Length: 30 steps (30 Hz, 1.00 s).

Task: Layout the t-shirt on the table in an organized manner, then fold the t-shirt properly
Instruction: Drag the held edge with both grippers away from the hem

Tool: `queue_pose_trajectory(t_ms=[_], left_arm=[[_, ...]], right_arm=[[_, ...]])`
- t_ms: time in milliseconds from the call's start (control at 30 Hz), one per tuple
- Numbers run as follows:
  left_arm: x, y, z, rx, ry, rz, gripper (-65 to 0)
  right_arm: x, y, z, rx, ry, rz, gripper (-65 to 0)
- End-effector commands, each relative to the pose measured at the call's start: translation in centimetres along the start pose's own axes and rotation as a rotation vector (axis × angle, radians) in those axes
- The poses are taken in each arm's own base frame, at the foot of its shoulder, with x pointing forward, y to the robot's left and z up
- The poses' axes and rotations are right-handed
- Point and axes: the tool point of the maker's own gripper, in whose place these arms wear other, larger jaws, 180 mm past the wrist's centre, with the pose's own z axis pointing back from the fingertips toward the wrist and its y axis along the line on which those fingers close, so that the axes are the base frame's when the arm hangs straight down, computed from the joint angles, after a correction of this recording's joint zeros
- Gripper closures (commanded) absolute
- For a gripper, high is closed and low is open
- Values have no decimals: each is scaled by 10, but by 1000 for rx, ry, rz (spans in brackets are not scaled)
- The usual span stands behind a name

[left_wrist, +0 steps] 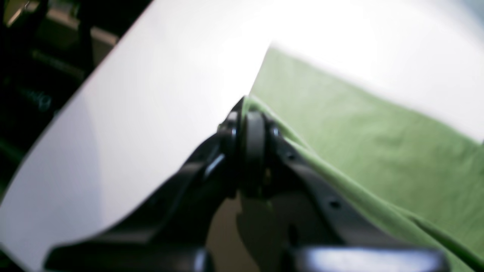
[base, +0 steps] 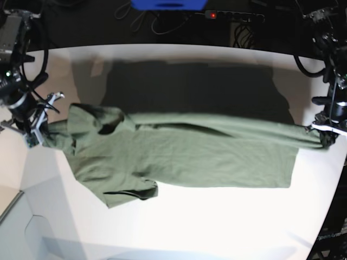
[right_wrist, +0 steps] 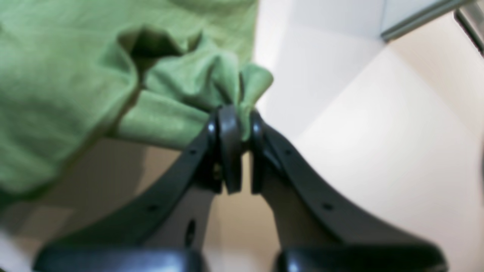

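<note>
The t-shirt [base: 179, 154] hangs stretched over the table [base: 227, 222], pinched by the left gripper [left_wrist: 247, 113] and right gripper [right_wrist: 232, 113], not yet flat or folded.

One shirt, one table, two grippers

There is one green t-shirt [base: 179, 154], with two short sleeves showing; one white table [base: 217, 227] beneath it; two robot arms, one at each side of the base view; two grippers, the left gripper [left_wrist: 247, 113] and the right gripper [right_wrist: 234, 121]; behind the table there is one blue object [base: 168, 4] and one power strip [base: 233, 16] with a single red light.
</note>
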Motion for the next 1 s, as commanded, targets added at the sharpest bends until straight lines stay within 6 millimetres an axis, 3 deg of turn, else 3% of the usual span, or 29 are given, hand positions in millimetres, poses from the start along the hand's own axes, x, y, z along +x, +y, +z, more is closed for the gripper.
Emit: queue_pose_trajectory(t_ms=[0,133,333,500,667,800,967], left_arm=[[14,3,-3,12,-18,-6,-2],[-2,6,-28,18,113,73,-2],[-21,16,-38,37,195,105,-2],[-13,19,-37,43,180,88,-2],[10,12,-47,28,142,99,-2],[1,15,-54,35,172,127,-2],[-18,22,-58,47,225,147,-2]], right_arm=[[14,-19,-1,-40,-17,17,0],[17,-39,-23,-49,91,-7,0],[-11,-36,-35,-13,203,-35,0],[-18,-30,-32,32,217,41,0],[6,-45,-40,9,175,21,0],[-6,-44,-45,25,221,0,0],[-29,-29,-41,52,242,5,0]])
